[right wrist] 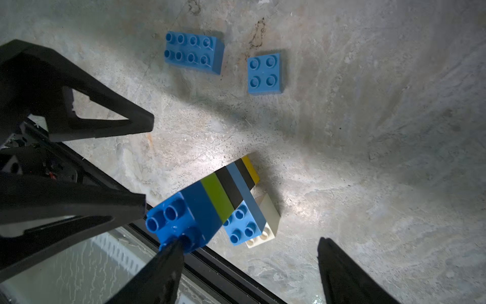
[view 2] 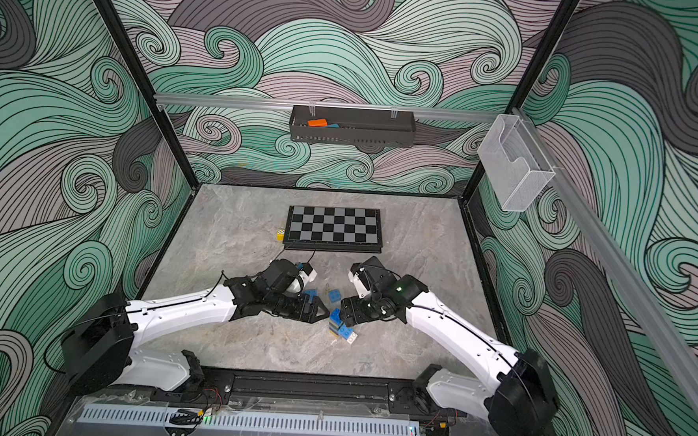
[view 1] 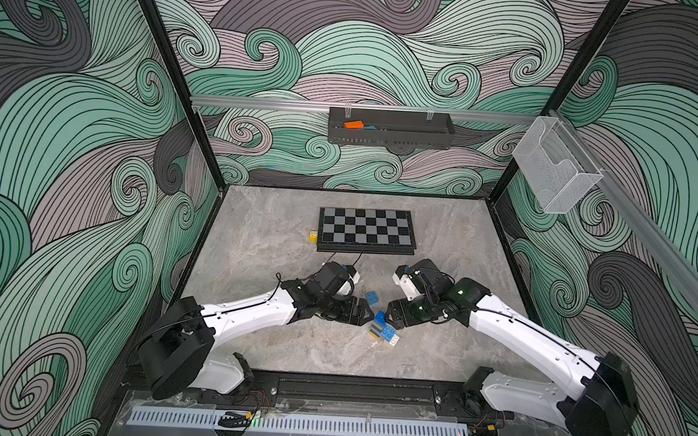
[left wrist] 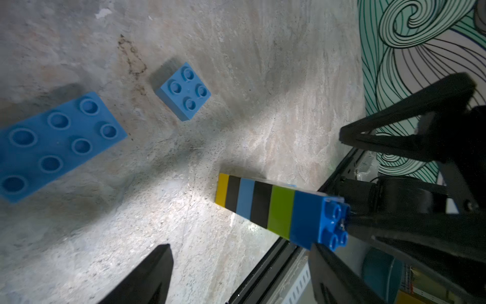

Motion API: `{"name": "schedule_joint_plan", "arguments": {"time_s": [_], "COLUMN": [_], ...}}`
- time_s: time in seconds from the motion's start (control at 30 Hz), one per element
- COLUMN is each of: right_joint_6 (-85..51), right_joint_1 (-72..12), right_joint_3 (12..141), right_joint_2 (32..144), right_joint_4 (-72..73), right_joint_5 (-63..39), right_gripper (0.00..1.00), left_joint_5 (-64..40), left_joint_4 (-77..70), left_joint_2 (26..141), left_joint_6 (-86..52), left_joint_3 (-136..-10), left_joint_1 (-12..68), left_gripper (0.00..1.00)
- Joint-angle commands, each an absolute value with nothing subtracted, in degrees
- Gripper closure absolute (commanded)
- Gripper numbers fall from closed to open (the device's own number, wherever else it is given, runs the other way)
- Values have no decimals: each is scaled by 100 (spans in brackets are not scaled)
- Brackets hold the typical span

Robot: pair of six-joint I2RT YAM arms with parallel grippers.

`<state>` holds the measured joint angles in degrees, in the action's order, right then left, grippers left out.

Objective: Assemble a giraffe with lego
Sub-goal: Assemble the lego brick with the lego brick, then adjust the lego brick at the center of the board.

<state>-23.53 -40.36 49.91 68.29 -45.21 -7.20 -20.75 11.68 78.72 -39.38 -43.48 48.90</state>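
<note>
Multicolour plastic-brick giraffe point(view 1: 383, 330) stands near-centre, mostly built, between left gripper point(left wrist: 240, 247) and right gripper point(right wrist: 251, 242), both spread wide and empty; long blue brick point(right wrist: 194, 52) and square blue brick point(right wrist: 265, 73) await beyond, unattached.

White-shelled arms point(view 1: 252, 313), black joints point(view 1: 177, 341), thin cables point(view 1: 279, 283), black triangular-framed claws point(left wrist: 239, 245).

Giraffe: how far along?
Done: giraffe stands, yellow leg through green-black neck to a blue top, white leg under the blue body. In hand: nothing; left hand and right hand open beside its top. Left: long blue brick and square blue brick lie loose.
</note>
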Motion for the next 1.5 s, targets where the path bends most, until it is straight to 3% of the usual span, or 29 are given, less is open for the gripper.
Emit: {"name": "schedule_joint_plan", "arguments": {"time_s": [0.0,0.47,0.7,0.87,0.97,1.03,1.3,1.47], "right_joint_6": [-2297,-2311,-1964,-1802,-1860,-1881,-1503,-1140], "right_joint_1": [-3981,-3981,-3973,-3999,-4139,-4362,-4931,-5051], "right_joint_3": [4839,4702,5018,4869,4710,4644,4869,4974], "right_joint_2": [7008,6760,6356,5919,5627,5539,6641,7125], "right_joint_4": [-4359,-4651,-4356,-4334,-4345,-4343,-4133,-4067], "right_joint_5": [-688,-298,-513,-1003,-1153,-998,-176,88], "right_gripper": [18,19,17,12,1,1,1,2], "left_joint_5": [-1995,-1854,-1629,-1796,-2089,-2144,-1547,-1834], "left_joint_4": [1481,1853,2948,3498,3822,3788,4055,4102], "left_joint_2": [7972,7727,7393,7881,8542,8824,9678,9840], "left_joint_6": [-3797,-3691,-2934,-2452,-2392,-2431,-2435,-2658], "left_joint_3": [-4479,-4657,-5071,-5702,-6052,-6149,-6778,-6704], "left_joint_1": [4904,4875,3809,3384,3290,3291,3249,3088], "left_gripper": [16,16,15,15,16,16,16,18]}}
